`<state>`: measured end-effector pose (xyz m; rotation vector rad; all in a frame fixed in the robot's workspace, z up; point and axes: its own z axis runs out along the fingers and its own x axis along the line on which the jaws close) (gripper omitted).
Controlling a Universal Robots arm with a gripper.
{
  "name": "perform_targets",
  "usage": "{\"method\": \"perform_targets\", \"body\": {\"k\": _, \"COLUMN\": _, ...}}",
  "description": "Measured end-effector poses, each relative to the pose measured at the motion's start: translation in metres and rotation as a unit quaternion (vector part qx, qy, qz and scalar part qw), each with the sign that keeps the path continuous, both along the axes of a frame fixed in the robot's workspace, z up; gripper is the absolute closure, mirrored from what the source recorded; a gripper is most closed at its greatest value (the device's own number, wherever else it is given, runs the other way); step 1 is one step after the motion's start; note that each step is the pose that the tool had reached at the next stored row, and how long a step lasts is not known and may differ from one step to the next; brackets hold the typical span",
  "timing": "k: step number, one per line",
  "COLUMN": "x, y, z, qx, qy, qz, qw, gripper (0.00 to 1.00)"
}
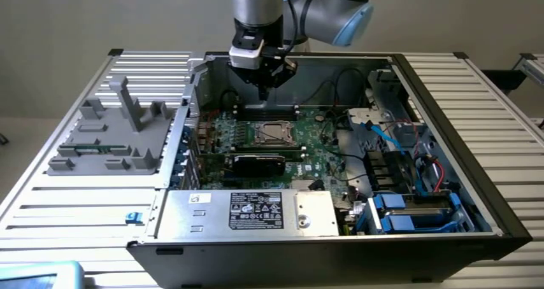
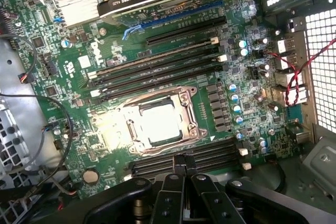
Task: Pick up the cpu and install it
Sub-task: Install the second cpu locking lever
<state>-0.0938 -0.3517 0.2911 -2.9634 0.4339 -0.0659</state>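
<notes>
I see the fingers [image 2: 181, 174] pressed together with nothing between them, their dark tips meeting just over the memory slots [image 2: 184, 160] that run beside the socket. In the exterior view the gripper [image 1: 265, 93] hangs inside the open computer case [image 1: 442, 111], above the motherboard [image 1: 319, 150], at about twelve o'clock from the socket. The cpu [image 2: 160, 123] sits flat in the socket frame [image 2: 190, 109], its shiny top glaring under the light; in the exterior view it lies at the board's centre [image 1: 272, 133], apart from the fingertips. At six o'clock from it lies a black graphics card [image 1: 259, 163], and beyond that the power supply [image 1: 246, 211] with its black label. At nine o'clock, outside the case, a grey fixture tray [image 1: 106, 139] rests on the slatted desk [image 1: 76, 206].
</notes>
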Motion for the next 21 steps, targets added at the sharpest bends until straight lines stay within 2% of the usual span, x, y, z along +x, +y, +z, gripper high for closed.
{"method": "perform_targets", "body": {"k": 6, "x": -0.001, "y": -0.0021, "z": 0.0000, "qx": 0.0001, "qy": 0.0000, "qz": 0.000, "qw": 1.0000, "gripper": 0.89}}
{"method": "perform_targets", "body": {"k": 9, "x": -0.001, "y": -0.0087, "z": 0.0000, "qx": 0.0026, "qy": 0.0000, "qz": 0.000, "qw": 1.0000, "gripper": 0.89}}
{"method": "perform_targets", "body": {"k": 10, "x": -0.001, "y": -0.0116, "z": 0.0000, "qx": 0.0046, "qy": 0.0000, "qz": 0.000, "qw": 1.0000, "gripper": 0.89}}
{"method": "perform_targets", "body": {"k": 13, "x": -0.002, "y": -0.0202, "z": -0.0001, "qx": 0.0132, "qy": 0.0000, "qz": 0.000, "qw": 0.9999, "gripper": 0.89}}
{"method": "perform_targets", "body": {"k": 15, "x": -0.002, "y": -0.0257, "z": -0.0001, "qx": 0.0225, "qy": 0.0001, "qz": 0.000, "qw": 0.9997, "gripper": 0.89}}
{"method": "perform_targets", "body": {"k": 17, "x": -0.002, "y": -0.0308, "z": -0.0004, "qx": 0.0294, "qy": 0.0001, "qz": 0.000, "qw": 0.9996, "gripper": 0.89}}
{"method": "perform_targets", "body": {"k": 18, "x": -0.002, "y": -0.0327, "z": -0.0007, "qx": 0.0317, "qy": 0.0001, "qz": 0.000, "qw": 0.9995, "gripper": 0.89}}
{"method": "perform_targets", "body": {"k": 19, "x": -0.002, "y": -0.0338, "z": -0.0009, "qx": 0.0328, "qy": 0.0001, "qz": 0.000, "qw": 0.9995, "gripper": 0.89}}
{"method": "perform_targets", "body": {"k": 21, "x": -0.002, "y": -0.0358, "z": -0.0012, "qx": 0.0332, "qy": 0.0000, "qz": 0.000, "qw": 0.9995, "gripper": 0.89}}
